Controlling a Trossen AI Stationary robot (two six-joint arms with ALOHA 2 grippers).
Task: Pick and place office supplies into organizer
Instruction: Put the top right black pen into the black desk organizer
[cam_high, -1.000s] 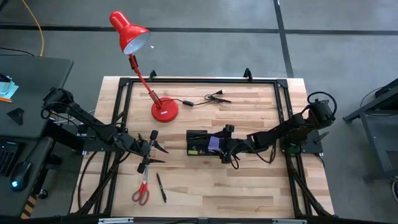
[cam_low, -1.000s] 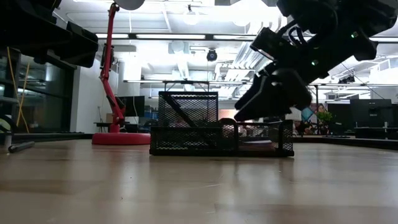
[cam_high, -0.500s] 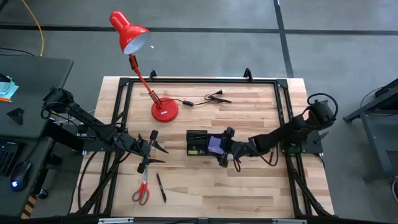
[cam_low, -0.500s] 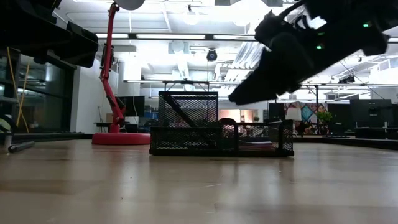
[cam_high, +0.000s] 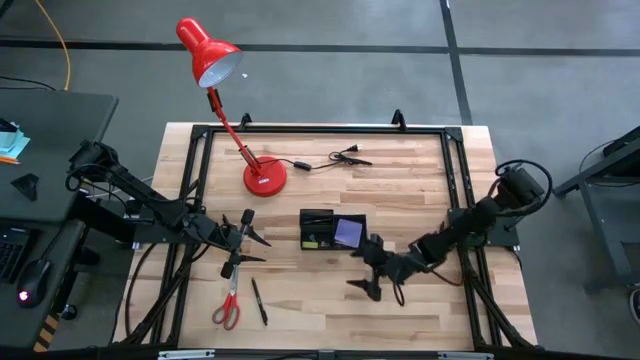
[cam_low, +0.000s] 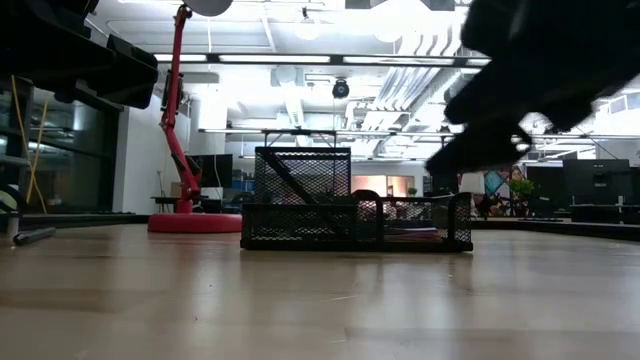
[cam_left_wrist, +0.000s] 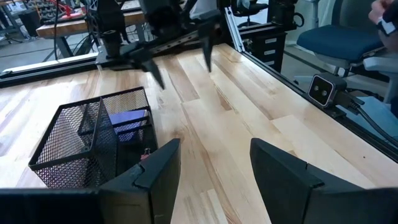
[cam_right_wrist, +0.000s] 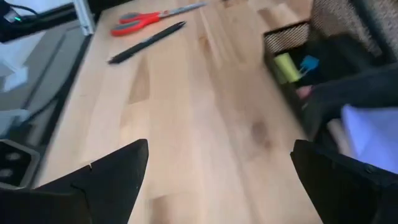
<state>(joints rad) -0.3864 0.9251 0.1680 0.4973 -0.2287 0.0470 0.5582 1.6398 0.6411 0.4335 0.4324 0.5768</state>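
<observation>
The black mesh organizer (cam_high: 322, 231) stands mid-table, with a purple sticky pad (cam_high: 349, 232) lying in its right compartment and small yellow and blue items (cam_right_wrist: 292, 65) in another. Red-handled scissors (cam_high: 228, 305) and a black pen (cam_high: 259, 300) lie flat on the wood near the front left. My right gripper (cam_high: 368, 275) hovers open just in front of the organizer, holding nothing. My left gripper (cam_high: 252, 248) waits open left of the organizer, above the scissors' tips, also holding nothing.
A red desk lamp stands on its base (cam_high: 264, 178) behind the organizer. A black cable with plug (cam_high: 335, 158) lies at the far middle. A black frame (cam_high: 460, 180) borders the table. Bare wood lies in front and to the right of the organizer.
My right gripper has drawn back from over the organizer's right compartment toward the table's near edge, rolling about its own axis, and has stayed open. The purple pad stays in the organizer.
</observation>
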